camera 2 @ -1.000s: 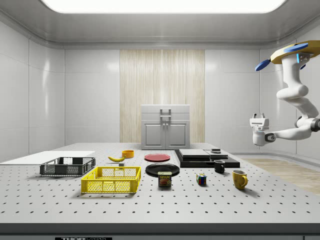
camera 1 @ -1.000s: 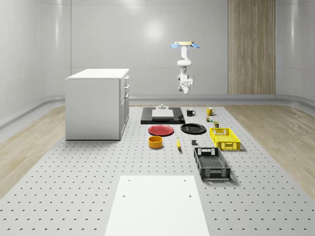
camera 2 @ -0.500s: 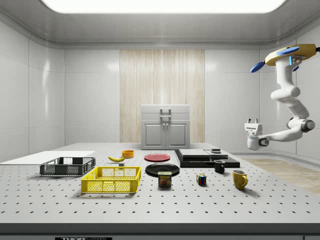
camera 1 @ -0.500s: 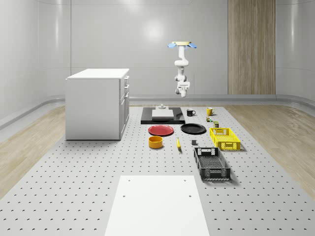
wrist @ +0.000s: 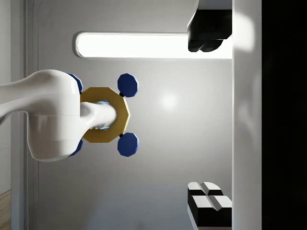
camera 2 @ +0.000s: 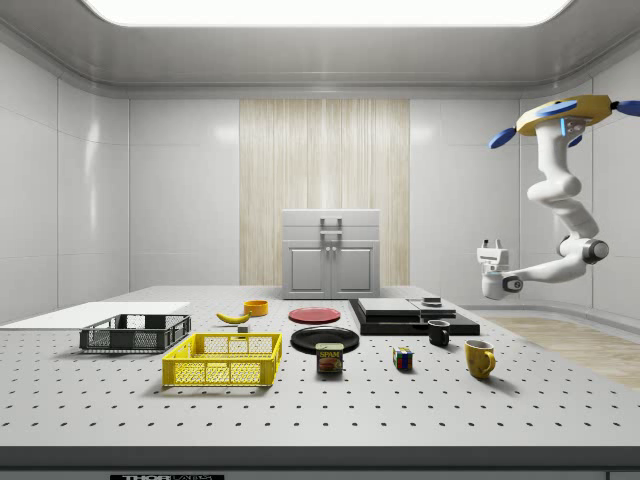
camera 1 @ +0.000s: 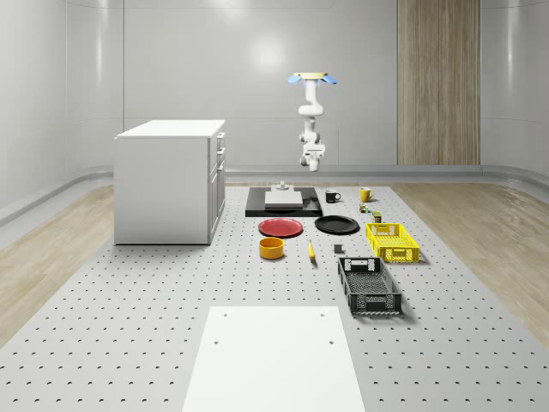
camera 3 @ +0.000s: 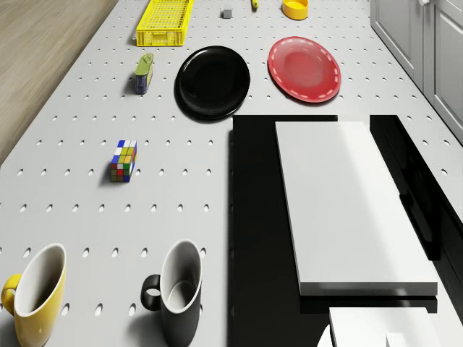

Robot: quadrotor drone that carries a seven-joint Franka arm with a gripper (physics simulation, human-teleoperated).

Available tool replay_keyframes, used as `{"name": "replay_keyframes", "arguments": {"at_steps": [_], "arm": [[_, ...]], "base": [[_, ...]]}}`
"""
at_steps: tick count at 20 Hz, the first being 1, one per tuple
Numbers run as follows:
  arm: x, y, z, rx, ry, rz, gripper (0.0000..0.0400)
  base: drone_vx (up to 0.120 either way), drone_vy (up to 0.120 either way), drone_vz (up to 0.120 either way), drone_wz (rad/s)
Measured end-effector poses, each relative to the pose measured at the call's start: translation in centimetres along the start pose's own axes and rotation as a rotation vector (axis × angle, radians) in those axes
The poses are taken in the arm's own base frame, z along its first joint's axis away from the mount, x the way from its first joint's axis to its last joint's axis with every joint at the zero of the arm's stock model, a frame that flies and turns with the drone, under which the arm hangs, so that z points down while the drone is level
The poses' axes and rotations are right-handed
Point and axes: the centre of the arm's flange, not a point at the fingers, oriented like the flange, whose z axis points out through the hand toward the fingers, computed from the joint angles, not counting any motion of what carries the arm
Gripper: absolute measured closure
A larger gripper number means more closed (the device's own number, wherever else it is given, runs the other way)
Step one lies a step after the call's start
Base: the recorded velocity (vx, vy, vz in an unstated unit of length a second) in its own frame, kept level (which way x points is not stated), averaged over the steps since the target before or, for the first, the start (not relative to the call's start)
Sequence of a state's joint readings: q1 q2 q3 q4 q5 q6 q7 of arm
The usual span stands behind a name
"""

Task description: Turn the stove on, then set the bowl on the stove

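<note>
The orange bowl [camera 1: 271, 248] [camera 2: 256, 307] [camera 3: 295, 8] stands on the table in front of the red plate [camera 1: 280, 227]. The stove [camera 1: 283, 204] [camera 2: 410, 315] [camera 3: 255, 217] is a black slab with a pale plate [camera 3: 347, 202] on top. A small white block [camera 1: 280, 185] [camera 3: 380, 327] sits at its far end. The drone [camera 1: 313, 77] [camera 2: 560, 110] hovers high beyond the stove's far end. My gripper [camera 1: 314, 160] [camera 2: 490, 244] [wrist: 207, 120] hangs in the air just past that end, above stove height. It points upward, open and holding nothing.
A black mug [camera 3: 177, 289], a yellow mug [camera 3: 36, 296], a puzzle cube [camera 3: 124, 160], a can [camera 3: 144, 72] and a black plate [camera 3: 213, 81] lie beside the stove. The white cabinet [camera 1: 167, 180] flanks its other side. Yellow [camera 1: 392, 242] and black [camera 1: 369, 285] baskets stand nearer the front.
Drone and arm have drifted to the side view's left, toward the stove, and slightly to the whole-scene view's left. The gripper has come closer to the stove's end.
</note>
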State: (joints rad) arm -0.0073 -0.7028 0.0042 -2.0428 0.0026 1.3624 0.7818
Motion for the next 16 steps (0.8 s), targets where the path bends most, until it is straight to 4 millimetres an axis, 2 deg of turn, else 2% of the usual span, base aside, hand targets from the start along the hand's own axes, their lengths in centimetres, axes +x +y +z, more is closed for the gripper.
{"name": "replay_keyframes", "arguments": {"at_steps": [6,11,16], "arm": [[-0.03,0.02,-0.06,0.003,0.004,0.0,0.0],[-0.06,0.04,-0.07,0.005,0.007,0.0,0.0],[-0.11,0.05,-0.08,0.006,0.012,0.0,0.0]], "base": [[0.113,-0.12,0.0,0.0],[0.0,-0.12,0.0,0.0],[0.112,-0.12,0.0,0.0]]}}
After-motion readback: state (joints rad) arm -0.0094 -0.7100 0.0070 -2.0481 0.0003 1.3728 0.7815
